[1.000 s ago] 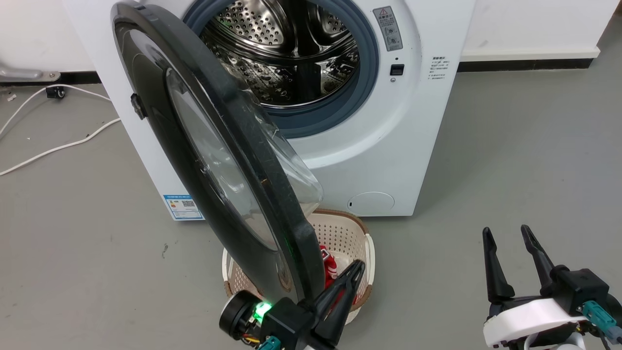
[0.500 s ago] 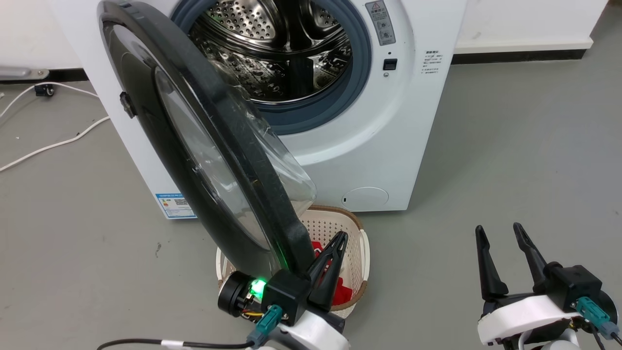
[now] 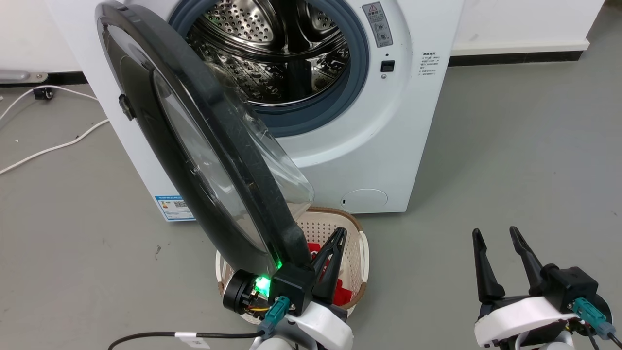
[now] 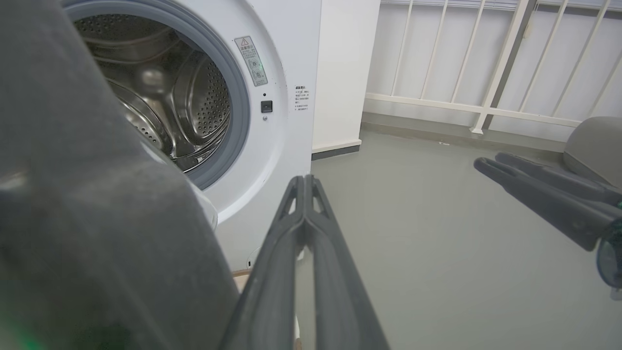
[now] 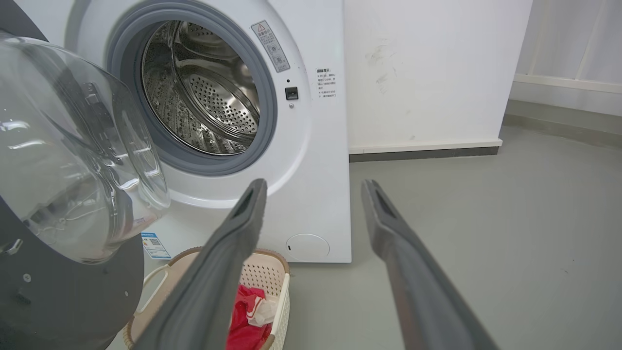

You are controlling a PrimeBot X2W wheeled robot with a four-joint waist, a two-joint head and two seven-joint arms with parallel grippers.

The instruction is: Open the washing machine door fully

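**Front-loading washer in a bare room.** The washing machine (image 3: 418,121) stands on a grey floor (image 3: 510,160) against a white wall (image 3: 529,24) with a dark skirting strip (image 3: 515,61). A white cable (image 3: 53,146) trails over the floor at the left. The washing machine door (image 3: 204,146) is swung out from the machine's left side, roughly edge-on to the head camera, exposing the steel drum (image 3: 277,53) and grey gasket (image 3: 357,73). A cream basket (image 3: 365,253) holding red cloth (image 3: 342,294) sits on the floor just before the machine, partly under the door. Left gripper (image 3: 338,234): fingers clenched together on nothing, just beside the door's lower rim. Right gripper (image 3: 494,232): fingers released and apart, well apart from the door, above bare floor. A white railing (image 4: 486,73) lines the room's far side
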